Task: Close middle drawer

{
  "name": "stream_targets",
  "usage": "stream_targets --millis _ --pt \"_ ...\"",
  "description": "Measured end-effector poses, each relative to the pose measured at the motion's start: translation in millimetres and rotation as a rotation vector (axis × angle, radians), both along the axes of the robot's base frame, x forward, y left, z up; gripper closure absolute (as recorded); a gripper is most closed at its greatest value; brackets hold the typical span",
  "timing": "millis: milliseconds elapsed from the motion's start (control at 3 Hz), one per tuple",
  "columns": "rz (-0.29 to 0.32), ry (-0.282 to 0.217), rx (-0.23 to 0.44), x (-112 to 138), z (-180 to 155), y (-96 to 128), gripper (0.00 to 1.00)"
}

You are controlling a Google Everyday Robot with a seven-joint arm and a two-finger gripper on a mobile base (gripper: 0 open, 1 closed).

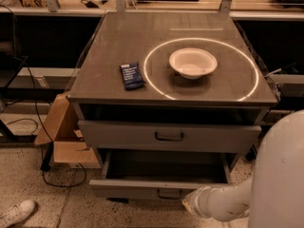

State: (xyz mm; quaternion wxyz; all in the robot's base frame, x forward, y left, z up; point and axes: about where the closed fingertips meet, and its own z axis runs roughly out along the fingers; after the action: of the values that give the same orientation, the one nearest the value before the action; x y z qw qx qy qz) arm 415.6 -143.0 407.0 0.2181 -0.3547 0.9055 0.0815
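The middle drawer (137,188) is the wide grey one with the low flat front panel. It stands pulled out below the cabinet's taller-fronted drawer (118,134), and its grey tray body (161,164) is open to view. Its small dark loop handle (168,194) is at the centre of the front panel. My gripper (189,202) is at the end of my white arm (223,203), right at the front panel just right of the handle. It is mostly hidden behind the wrist.
On the cabinet top lie a white bowl (193,62) inside a light ring and a dark blue packet (131,75). A cardboard box (61,137) and cables sit at the left on the floor. A white shoe (14,213) is at bottom left.
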Motion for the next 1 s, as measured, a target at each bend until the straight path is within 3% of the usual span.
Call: stream_targets --millis 667,1000 --pt "0.0 0.0 0.0 0.0 0.0 0.0 0.0" --pt "0.0 0.0 0.0 0.0 0.0 0.0 0.0"
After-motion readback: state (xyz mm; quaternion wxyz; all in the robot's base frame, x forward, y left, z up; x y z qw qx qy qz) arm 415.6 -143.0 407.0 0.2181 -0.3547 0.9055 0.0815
